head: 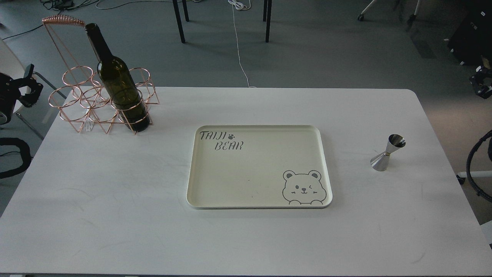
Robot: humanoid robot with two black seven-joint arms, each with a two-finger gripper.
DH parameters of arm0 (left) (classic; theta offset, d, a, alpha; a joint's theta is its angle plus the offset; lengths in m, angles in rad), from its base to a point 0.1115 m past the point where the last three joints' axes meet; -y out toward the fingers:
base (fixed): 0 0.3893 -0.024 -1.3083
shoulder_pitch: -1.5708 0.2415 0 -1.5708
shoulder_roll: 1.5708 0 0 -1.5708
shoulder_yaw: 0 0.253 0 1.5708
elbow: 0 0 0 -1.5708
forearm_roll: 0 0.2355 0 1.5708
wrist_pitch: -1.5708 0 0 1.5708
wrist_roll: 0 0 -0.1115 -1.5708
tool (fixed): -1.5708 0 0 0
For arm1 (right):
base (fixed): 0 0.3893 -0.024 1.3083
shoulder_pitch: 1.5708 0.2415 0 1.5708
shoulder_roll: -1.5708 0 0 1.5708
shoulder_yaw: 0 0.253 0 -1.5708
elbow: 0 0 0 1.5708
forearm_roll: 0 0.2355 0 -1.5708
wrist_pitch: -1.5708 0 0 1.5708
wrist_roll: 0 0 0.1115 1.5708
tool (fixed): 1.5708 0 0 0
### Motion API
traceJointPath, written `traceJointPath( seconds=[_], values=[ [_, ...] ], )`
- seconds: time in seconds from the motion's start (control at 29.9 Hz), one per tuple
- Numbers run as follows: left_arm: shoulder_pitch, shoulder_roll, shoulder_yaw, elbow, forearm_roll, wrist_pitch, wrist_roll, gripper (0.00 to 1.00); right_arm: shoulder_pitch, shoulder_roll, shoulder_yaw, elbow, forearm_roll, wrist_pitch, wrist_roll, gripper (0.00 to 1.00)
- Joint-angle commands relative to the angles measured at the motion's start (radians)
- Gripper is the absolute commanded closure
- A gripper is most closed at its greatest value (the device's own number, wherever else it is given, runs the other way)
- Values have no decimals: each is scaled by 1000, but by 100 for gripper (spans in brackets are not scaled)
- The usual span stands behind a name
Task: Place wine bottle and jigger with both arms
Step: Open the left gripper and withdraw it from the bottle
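Note:
The wine bottle (117,82), dark olive-green with a long neck, stands upright in the front right ring of a copper wire rack (82,100) at the table's back left. The jigger (387,152), a small shiny steel hourglass cup, stands upright on the table at the right. My left gripper (34,80) is at the far left edge, beyond the table and left of the rack, with its two fingers apart and empty. My right gripper (480,81) shows small and dark at the far right edge, off the table and well behind the jigger.
A cream tray (192,169) printed with "TAIJI BEAR" and a bear face lies in the middle of the white table (115,200). Black cable loops show at the left edge (15,161) and the right edge (474,169). Chair legs stand on the floor behind.

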Motion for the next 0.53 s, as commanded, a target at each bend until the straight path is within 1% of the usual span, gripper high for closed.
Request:
traceJointPath(
  seconds=[0.0, 0.2, 0.33, 0.5],
  values=[
    [20, -14, -29, 0, 0, 0, -6, 1, -13, 43, 3, 0, 15, 12, -13, 1],
    [21, -20, -25, 0, 11, 0, -3, 1, -39, 86, 9, 0, 15, 18, -12, 1],
    [38, -20, -29, 0, 8, 0, -9, 1, -50, 93, -2, 1, 14, 86, -16, 1],
    [46, -20, -25, -2, 11, 0, -6, 1, -45, 93, 6, 0, 14, 86, -16, 1]
  ],
)
